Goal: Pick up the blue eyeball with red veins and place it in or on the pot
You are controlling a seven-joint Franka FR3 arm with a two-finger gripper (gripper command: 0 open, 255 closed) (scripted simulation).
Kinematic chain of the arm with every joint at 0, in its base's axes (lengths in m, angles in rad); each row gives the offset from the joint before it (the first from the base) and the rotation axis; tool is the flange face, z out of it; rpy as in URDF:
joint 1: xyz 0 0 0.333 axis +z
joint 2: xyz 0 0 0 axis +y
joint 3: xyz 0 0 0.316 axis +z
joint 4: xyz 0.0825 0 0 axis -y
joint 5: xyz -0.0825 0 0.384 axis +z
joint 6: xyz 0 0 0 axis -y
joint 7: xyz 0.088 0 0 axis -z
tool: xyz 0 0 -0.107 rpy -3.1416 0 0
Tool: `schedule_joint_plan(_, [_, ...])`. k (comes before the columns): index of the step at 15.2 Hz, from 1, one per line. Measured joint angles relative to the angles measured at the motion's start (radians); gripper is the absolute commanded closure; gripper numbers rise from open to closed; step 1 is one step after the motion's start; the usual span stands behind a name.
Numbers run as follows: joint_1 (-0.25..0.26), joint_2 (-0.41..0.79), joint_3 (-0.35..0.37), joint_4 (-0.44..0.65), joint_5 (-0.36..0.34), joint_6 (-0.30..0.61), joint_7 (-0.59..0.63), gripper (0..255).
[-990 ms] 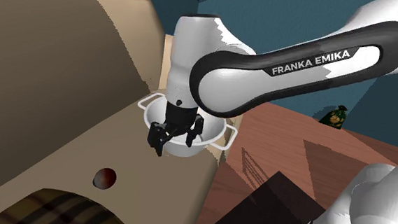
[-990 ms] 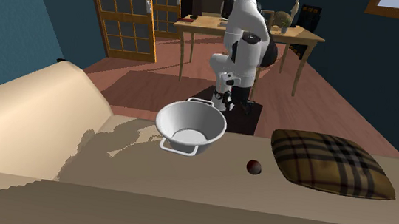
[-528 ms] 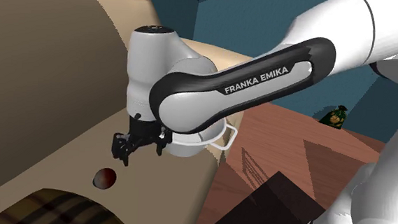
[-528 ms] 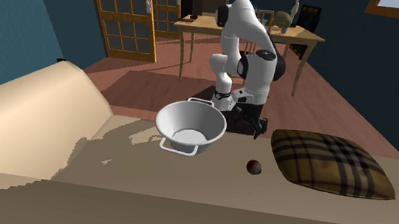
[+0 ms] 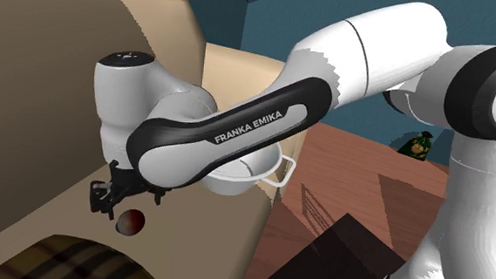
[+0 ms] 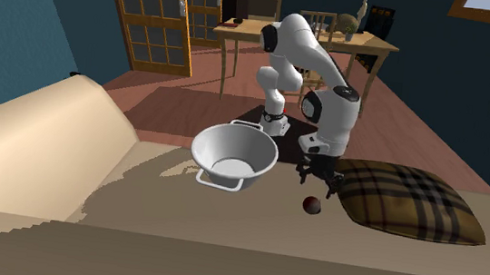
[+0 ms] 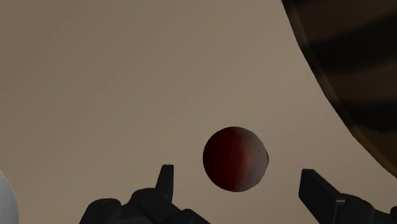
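The eyeball (image 5: pixel 130 222) shows as a small dark red ball resting on the tan sofa seat (image 5: pixel 53 168). In the second exterior view the eyeball (image 6: pixel 311 204) lies between the white pot (image 6: pixel 233 155) and the plaid cushion (image 6: pixel 406 201). My black gripper (image 5: pixel 112 200) hangs just above the ball, fingers apart and holding nothing. In the wrist view the eyeball (image 7: pixel 235 158) sits below and between the two spread fingertips (image 7: pixel 166 178), untouched. The pot (image 5: pixel 245 171) is largely hidden behind my arm in the shoulder view.
A plaid cushion (image 5: pixel 65 263) lies close beside the ball, its dark edge (image 7: pixel 356 76) near the gripper. The sofa back (image 6: pixel 33 141) rises along one side. A wooden table (image 6: pixel 306 39) and glass-paned doors (image 6: pixel 154 15) stand behind the stand.
My arm has swung away from the pot and down along the seat, bringing the open gripper over the eyeball. Ball and pot have stayed put.
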Motion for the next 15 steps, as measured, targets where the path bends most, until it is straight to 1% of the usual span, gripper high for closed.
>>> schedule_joint_plan(1, [0.011, 0.021, -0.005, 0.016, -0.011, 0.004, 0.009, 0])
schedule_joint_plan(6, [0.029, 0.071, -0.022, 0.019, -0.041, 0.046, 0.028, 0])
schedule_joint_plan(9, [0.030, 0.078, -0.026, 0.009, -0.047, 0.063, 0.032, 0])
schedule_joint_plan(14, [0.030, 0.080, -0.027, 0.008, -0.048, 0.066, 0.033, 0])
schedule_joint_plan(15, [0.030, 0.080, -0.027, 0.008, -0.048, 0.066, 0.033, 255])
